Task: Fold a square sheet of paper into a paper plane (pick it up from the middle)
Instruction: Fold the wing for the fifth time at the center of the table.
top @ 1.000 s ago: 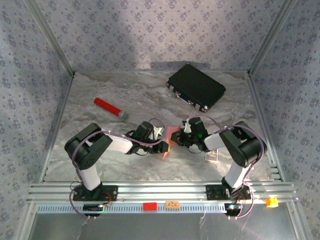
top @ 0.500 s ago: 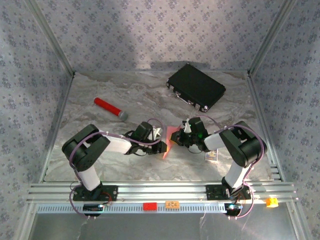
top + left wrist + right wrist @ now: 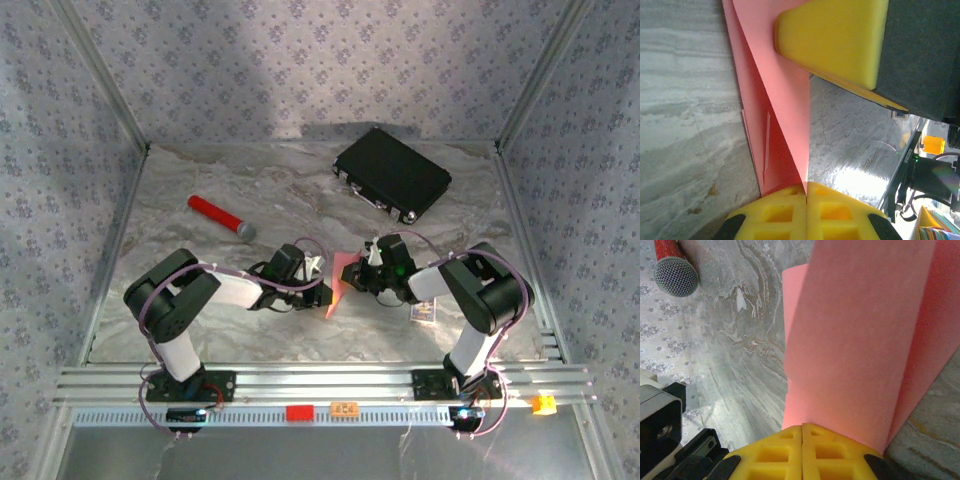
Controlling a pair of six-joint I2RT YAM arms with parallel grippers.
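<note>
- Clamped tight on the folded salmon-pink thin paper sheet (image 3: 860, 340), near the centre: left gripper (image 3: 806, 190).
- Pinched closed on it from the right: right gripper (image 3: 802, 430).

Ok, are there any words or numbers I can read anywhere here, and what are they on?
Nothing here can be read as text.
On the small printed card: print too small to read.
On the orange tag at the near edge: any marks too small to read.
On the pink paper: plain, no writing.
On the black case: no label to be seen.
</note>
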